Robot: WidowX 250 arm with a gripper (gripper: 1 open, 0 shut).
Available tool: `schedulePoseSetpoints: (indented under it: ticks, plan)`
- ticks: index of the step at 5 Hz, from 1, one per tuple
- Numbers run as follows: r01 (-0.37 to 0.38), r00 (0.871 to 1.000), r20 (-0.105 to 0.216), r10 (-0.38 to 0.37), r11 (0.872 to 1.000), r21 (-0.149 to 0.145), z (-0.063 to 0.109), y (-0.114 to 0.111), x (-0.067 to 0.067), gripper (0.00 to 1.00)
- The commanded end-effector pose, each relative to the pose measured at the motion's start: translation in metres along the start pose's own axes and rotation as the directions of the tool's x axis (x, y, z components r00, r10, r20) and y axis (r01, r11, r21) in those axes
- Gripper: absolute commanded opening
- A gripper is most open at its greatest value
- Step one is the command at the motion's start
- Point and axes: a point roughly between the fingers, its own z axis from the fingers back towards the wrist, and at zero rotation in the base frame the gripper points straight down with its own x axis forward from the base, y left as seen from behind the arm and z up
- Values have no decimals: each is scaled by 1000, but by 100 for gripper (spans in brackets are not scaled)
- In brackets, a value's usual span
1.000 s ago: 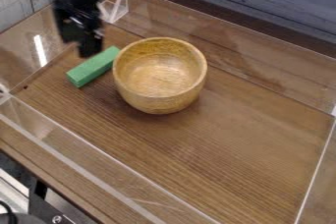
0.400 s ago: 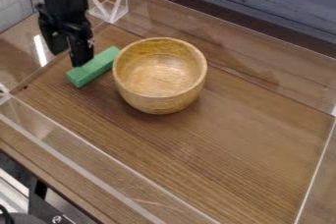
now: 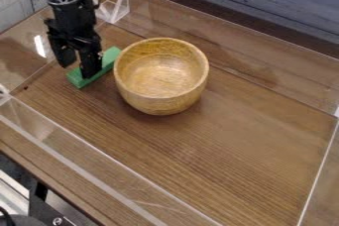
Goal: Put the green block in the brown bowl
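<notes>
1 bowl (image 3: 161, 76) stands just beside the claw (image 3: 77, 59), blocking passage right across the table (image 3: 225, 151).

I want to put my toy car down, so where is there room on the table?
Plenty of bare wood lies right of and below the brown bowl. It's crowded left of the bowl, where the open gripper is over the green block.
</notes>
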Motion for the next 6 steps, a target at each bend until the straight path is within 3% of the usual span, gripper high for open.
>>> schedulePoseSetpoints:
  ticks: [1,2,3,5,6]
  plan:
    - [29,998,47,-31,999,33,12,0,18,100]
    - [-7,999,44,5,999,32,0,2,19,100]
    - [-43,998,43,42,999,30,-5,3,18,0]
    - [9,999,41,-9,1000,15,-6,0,24,0]
    - [8,999,41,-8,1000,5,-3,7,17,0]
